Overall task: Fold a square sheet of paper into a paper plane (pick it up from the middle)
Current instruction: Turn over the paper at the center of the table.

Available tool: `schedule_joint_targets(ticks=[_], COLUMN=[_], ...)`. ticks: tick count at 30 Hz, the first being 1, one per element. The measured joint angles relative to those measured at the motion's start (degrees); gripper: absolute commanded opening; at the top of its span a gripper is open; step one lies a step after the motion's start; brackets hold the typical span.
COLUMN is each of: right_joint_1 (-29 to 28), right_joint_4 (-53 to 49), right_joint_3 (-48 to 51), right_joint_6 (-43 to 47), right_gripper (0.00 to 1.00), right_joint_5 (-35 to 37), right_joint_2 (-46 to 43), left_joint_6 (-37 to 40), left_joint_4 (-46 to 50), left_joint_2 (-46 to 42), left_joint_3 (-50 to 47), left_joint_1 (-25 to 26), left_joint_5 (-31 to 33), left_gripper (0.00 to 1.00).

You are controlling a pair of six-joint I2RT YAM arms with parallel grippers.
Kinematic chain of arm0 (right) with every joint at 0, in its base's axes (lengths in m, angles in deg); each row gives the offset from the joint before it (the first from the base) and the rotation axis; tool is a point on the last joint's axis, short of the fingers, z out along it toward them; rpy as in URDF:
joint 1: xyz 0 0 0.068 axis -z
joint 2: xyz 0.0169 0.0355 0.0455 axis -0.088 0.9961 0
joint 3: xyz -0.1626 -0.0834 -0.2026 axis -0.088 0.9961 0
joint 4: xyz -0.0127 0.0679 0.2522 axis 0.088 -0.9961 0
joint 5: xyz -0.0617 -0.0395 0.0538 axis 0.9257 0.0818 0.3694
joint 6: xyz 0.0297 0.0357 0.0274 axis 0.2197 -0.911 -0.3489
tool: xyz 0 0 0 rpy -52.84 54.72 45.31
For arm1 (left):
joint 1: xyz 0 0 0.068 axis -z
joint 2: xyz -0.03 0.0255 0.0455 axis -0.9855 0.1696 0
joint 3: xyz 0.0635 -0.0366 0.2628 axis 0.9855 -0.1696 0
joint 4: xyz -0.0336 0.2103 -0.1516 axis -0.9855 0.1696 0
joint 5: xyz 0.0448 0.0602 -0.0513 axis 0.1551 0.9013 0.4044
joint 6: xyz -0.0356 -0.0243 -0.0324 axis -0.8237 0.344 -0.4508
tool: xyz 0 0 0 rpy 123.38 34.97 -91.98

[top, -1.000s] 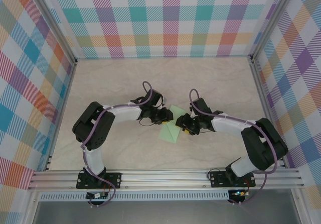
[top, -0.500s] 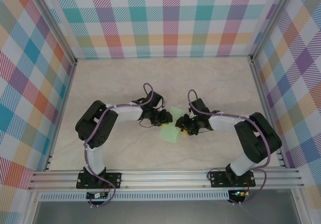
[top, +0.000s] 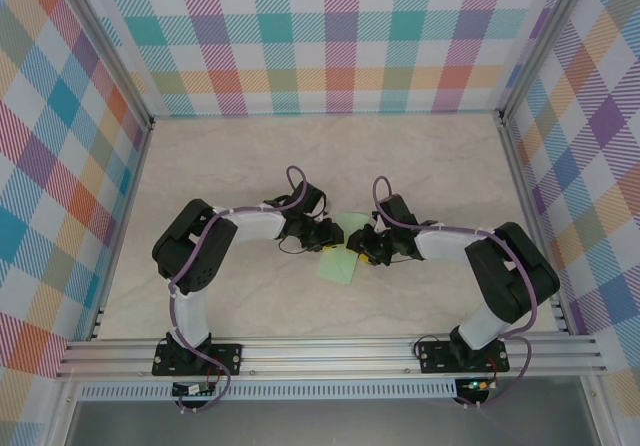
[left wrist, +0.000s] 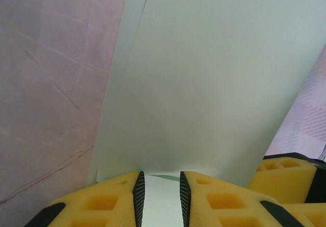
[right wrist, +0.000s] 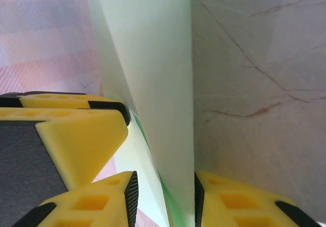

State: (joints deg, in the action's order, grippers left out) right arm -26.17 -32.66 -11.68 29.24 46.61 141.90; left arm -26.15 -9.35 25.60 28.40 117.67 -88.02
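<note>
The square sheet of paper (top: 338, 266) lies partly folded at the middle of the table (top: 220, 166). An upright flap runs between the parted fingers of the right gripper (right wrist: 164, 182) — the left gripper (left wrist: 159, 180) straddles paper too, grip unclear.

Looks like a robotics lab test cell. Walled on three sides with pastel checked panels (top: 340, 36), framed in bare aluminium extrusion (top: 105, 46), floored with a marble-patterned tabletop (top: 430, 156). Carries a left arm (top: 245, 228) and a right arm (top: 450, 241) bolted to the front rail (top: 330, 351).
</note>
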Motion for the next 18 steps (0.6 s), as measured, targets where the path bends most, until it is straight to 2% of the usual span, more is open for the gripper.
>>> schedule_joint_targets(ticks=[9, 18], right_joint_1=[0.0, -0.3], right_joint_4=[4.3, 9.0], right_joint_3=[3.5, 5.0], right_joint_6=[1.4, 3.2], right_gripper=[0.37, 0.26], right_joint_5=[-1.5, -3.5], right_joint_2=[0.0, 0.3], left_joint_6=[0.0, -0.9], left_joint_4=[0.0, 0.0], left_joint_2=[0.0, 0.0], left_joint_3=[0.0, 0.0], left_joint_1=[0.0, 0.0], left_joint_5=[0.2, 0.4], left_gripper=[0.27, 0.27])
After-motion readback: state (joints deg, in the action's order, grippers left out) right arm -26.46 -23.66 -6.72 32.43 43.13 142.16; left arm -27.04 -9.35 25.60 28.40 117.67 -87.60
